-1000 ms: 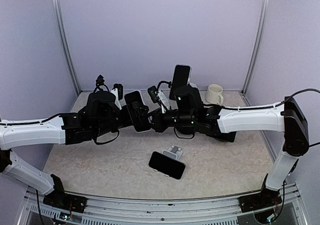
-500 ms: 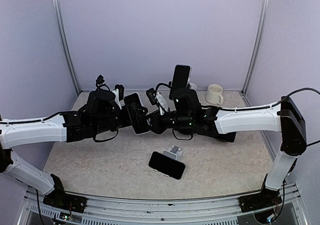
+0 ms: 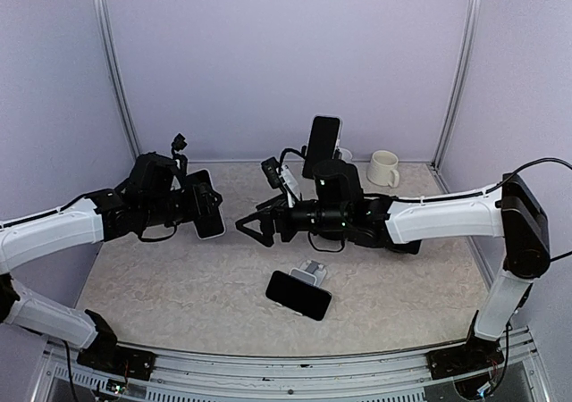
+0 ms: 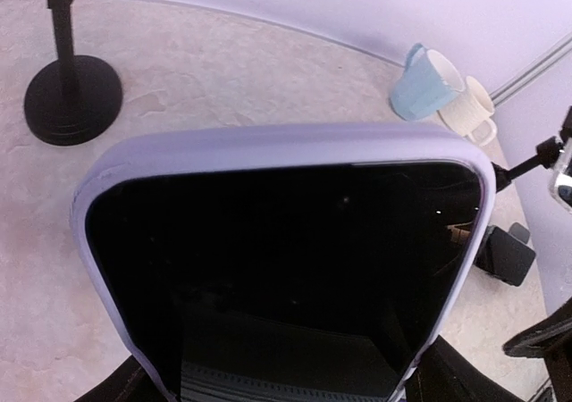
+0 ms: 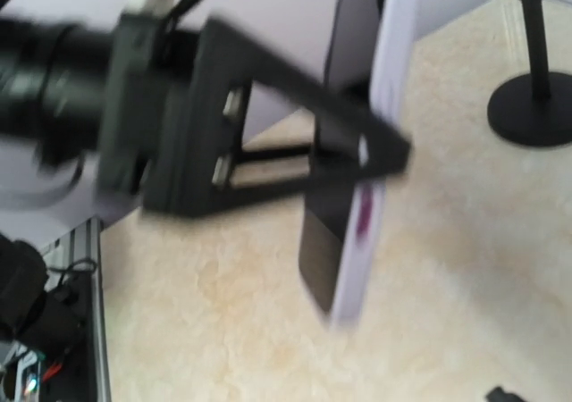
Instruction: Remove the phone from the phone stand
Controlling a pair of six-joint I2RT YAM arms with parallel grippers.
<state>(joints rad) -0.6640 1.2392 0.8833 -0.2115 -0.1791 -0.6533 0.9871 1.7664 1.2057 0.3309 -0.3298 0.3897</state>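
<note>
The left gripper (image 3: 196, 205) is clamped on the phone (image 3: 210, 214). The phone hangs in the air over the table (image 3: 179, 286), its long side mostly up and down, away from the black stand (image 4: 71, 89). To its right, across a gap, the right gripper (image 3: 254, 230) is spread wide and holds nothing, so I think the left arm alone must lay the phone down.
</note>
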